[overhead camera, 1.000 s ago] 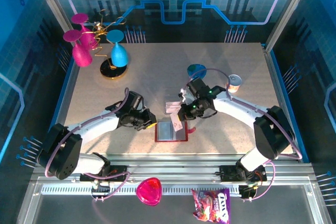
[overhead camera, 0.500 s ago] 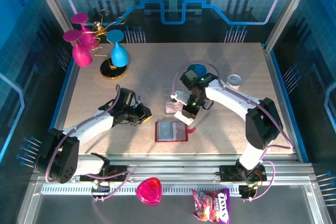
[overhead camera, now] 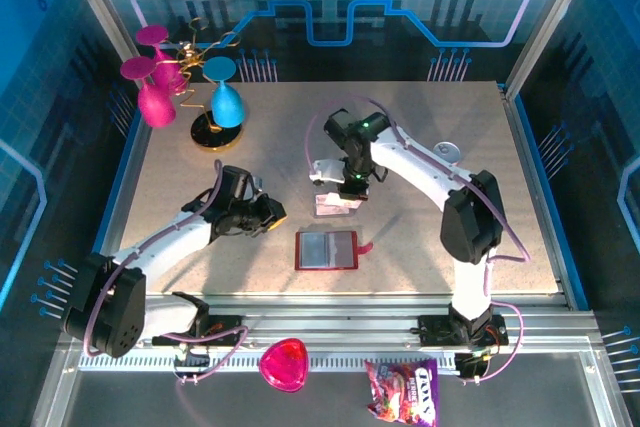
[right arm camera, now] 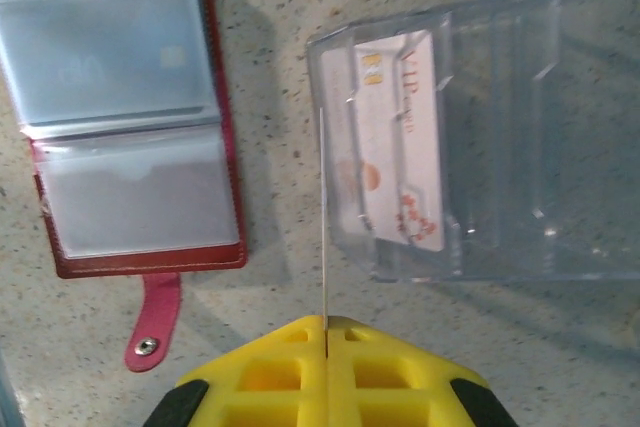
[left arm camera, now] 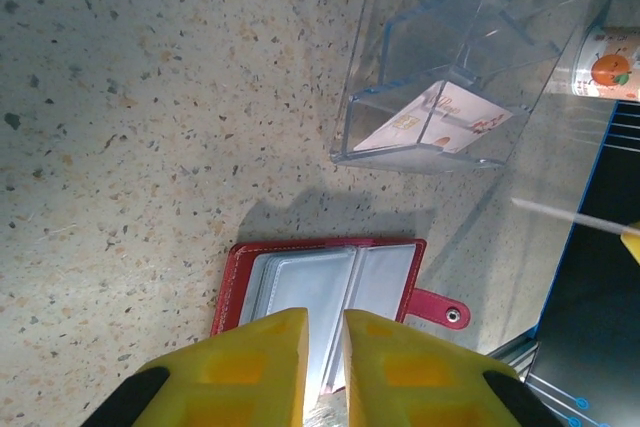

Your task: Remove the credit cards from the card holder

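The card holder (overhead camera: 327,249) is a dark red wallet lying open on the table, its greyish clear pockets facing up (right arm camera: 120,117) (left arm camera: 385,277). My right gripper (right arm camera: 327,325) (overhead camera: 350,179) is shut on a thin credit card (right arm camera: 325,247), seen edge-on, just above the near edge of a clear tiered stand (right arm camera: 500,137) (overhead camera: 335,204). A pale pinkish-white card (right arm camera: 400,137) (left arm camera: 435,122) lies in that stand. My left gripper (left arm camera: 324,319) (overhead camera: 275,215) hovers to the left of the wallet, its jaws a narrow gap apart with nothing between them.
Pink and blue glasses hang on a gold rack (overhead camera: 185,87) at the back left. A small can (overhead camera: 447,154) (left arm camera: 605,62) stands right of the stand. A pink dish (overhead camera: 284,364) and a sweets bag (overhead camera: 403,392) lie off the table's front edge.
My right gripper has lifted the card away from the wallet and carried it back over the clear stand. My left gripper has risen a little to the left of the wallet.
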